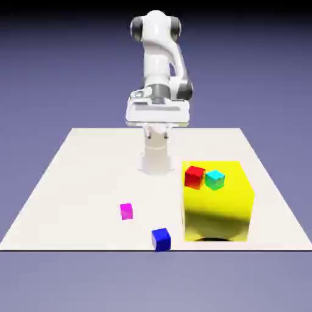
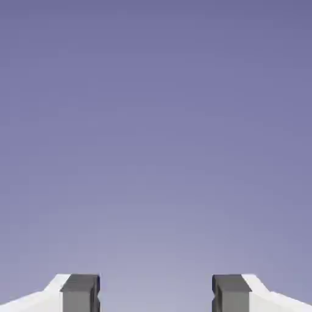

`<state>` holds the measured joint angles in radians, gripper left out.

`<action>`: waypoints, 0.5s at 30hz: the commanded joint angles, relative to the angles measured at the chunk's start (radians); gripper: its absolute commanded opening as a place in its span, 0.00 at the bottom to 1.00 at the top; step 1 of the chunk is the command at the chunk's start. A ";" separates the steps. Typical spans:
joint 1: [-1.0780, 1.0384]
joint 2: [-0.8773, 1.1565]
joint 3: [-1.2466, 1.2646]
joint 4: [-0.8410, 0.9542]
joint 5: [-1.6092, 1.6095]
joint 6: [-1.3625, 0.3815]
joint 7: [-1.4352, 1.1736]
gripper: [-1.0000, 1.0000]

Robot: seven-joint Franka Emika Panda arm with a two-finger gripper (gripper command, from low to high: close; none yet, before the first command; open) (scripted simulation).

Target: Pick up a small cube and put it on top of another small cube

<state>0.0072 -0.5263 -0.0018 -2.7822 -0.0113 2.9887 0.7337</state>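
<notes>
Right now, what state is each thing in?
Pink cube: on the table, free, apart from the others.
Blue cube: on the table near the front edge, nothing on it.
Red cube: atop the yellow block, touching the cyan cube.
Claw: open, empty, facing only backdrop.

Pink cube [image 1: 126, 211] lower left of centre, bare table [image 1: 79, 183] all around, open from above. Blue cube [image 1: 161, 239] near bottom edge, apart from pink cube, clear on left. Big yellow block [image 1: 217, 201] right of both, near blue cube, walls off right side; red cube [image 1: 194, 176], cyan cube [image 1: 214, 179] on top.
</notes>
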 commanded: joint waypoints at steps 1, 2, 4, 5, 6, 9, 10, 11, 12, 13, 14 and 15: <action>-0.004 0.036 -0.002 0.023 -0.009 -0.040 -0.006 0.50; -0.008 0.073 -0.003 0.046 -0.019 -0.080 -0.012 0.50; -0.016 0.145 -0.006 0.092 -0.037 -0.160 -0.024 0.50; -0.020 0.181 -0.007 0.115 -0.047 -0.200 -0.030 0.50; -0.024 0.217 -0.009 0.138 -0.056 -0.240 -0.036 0.50; -0.036 0.326 -0.013 0.207 -0.084 -0.360 -0.054 0.50; -0.040 0.362 -0.015 0.231 -0.093 -0.401 -0.060 0.50; -0.044 0.399 -0.016 0.254 -0.103 -0.441 -0.066 0.50; -0.048 0.435 -0.018 0.277 -0.112 -0.481 -0.072 0.50; -0.052 0.471 -0.019 0.300 -0.121 -0.521 -0.078 0.50; -0.056 0.507 -0.021 0.323 -0.131 -0.561 -0.084 0.50; -0.060 0.544 -0.022 0.346 -0.140 -0.601 -0.090 0.50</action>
<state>-0.0544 0.0173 -0.0243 -2.4364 -0.1513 2.3880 0.6433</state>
